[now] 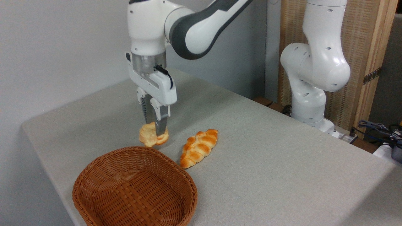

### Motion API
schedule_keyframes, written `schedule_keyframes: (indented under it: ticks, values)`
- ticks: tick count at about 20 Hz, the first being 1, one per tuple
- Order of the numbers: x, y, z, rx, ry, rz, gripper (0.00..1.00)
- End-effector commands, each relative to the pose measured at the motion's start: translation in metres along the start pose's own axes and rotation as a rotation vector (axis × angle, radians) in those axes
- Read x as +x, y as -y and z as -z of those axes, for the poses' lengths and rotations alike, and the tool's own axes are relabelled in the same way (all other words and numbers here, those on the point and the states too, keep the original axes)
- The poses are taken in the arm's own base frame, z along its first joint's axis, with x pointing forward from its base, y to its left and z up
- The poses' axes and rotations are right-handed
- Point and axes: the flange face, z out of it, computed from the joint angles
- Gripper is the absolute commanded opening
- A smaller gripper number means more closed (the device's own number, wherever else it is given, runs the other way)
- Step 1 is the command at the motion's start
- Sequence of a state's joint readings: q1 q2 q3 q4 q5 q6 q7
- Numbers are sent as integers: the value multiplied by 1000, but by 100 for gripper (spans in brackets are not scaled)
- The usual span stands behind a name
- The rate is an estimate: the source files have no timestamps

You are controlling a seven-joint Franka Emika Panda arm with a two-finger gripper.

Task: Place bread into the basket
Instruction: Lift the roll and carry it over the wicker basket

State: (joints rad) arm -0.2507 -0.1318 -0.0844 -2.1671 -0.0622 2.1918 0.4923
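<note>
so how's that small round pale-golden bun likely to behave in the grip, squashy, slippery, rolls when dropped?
The small round pale-golden bun looks fairly stiff: the gripper is pinching it with no visible squashing. It is probably light, since a narrow fingertip hold seems to carry it. Its rounded, lobed shape may let it roll or tip on release, though the reddish-brown woven wicker basket has walls that should contain it.

The white arm [194,28] reaches in from the right, wrist bent straight down. Its pincer [155,130] points downward, fingers partly open.
</note>
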Motion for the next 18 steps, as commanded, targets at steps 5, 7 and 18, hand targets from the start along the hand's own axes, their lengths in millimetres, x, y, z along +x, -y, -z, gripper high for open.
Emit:
schedule_keyframes:
  ticks: [5,7,18]
  values:
    - [9,40,57,30,-110,79,56]
    - [4,55,59,47,-129,99,60]
    - [3,108,24,136,-208,134,100]
